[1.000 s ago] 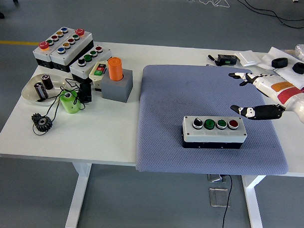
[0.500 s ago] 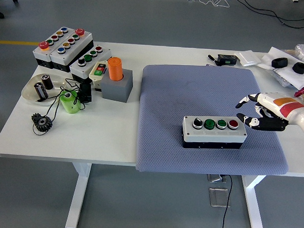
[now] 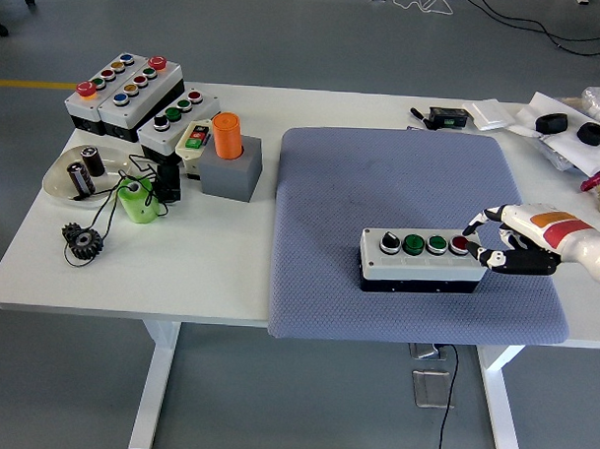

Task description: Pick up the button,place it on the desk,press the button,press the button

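A grey button box with a black, two green and a red button in a row lies on the blue-grey mat. My right hand comes in from the right and sits at the box's right end. Its fingers are curled and one fingertip touches the red button. It holds nothing. The left arm is out of view.
At the back left stand several more button boxes, an orange cylinder on a grey block, a green cup, a dish with batteries and a black gear. Small black items lie at the back right.
My right hand has come down from above the mat's right side. Its spread fingers have curled and now reach the red button at the box's right end.
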Available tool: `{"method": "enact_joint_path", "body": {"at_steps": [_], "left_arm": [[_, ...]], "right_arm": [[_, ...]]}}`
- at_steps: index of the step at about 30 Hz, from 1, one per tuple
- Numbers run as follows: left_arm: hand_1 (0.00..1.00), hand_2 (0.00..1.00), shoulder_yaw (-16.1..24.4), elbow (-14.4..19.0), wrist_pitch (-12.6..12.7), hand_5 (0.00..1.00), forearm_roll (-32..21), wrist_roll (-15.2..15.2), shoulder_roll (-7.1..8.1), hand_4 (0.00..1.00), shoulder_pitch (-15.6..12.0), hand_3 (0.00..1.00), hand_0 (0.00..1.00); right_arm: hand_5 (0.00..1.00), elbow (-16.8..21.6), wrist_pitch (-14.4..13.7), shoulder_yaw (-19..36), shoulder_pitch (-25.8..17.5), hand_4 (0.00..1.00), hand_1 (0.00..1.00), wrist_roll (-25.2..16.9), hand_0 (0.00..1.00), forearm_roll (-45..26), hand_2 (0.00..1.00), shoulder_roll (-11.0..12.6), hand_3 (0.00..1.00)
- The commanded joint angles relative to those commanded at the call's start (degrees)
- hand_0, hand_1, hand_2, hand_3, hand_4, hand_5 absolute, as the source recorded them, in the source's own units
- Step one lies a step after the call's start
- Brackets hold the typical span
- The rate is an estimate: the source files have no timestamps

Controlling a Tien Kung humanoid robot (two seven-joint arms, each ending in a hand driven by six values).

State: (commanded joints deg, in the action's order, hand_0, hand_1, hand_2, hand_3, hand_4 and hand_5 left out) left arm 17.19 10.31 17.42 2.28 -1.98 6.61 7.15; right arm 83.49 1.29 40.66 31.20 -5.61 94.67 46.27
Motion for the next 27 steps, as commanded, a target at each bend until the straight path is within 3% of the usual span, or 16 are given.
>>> {"method": "enact_joint_path", "body": {"at_steps": [19, 27], "left_arm": [[0.715, 0.713, -0.25, 0.0, -0.1, 0.998, 0.0, 0.1, -0.04, 0.326, -0.19, 0.507, 0.658], [0.713, 0.713, 0.18, 0.0, -0.08, 0.998, 0.62, 0.15, 0.02, 0.326, -0.28, 0.505, 0.658]], "right_arm": [[0.787, -2.42, 0.58, -3.46, 0.81, 0.586, 0.002, 1.37, 0.08, 1.15, 0.072, -1.67, 0.685], [0.782, 0.09, -0.64, -0.64, 0.2, 0.576, 0.002, 1.35, 0.081, 1.13, 0.072, -1.4, 0.686]]}}
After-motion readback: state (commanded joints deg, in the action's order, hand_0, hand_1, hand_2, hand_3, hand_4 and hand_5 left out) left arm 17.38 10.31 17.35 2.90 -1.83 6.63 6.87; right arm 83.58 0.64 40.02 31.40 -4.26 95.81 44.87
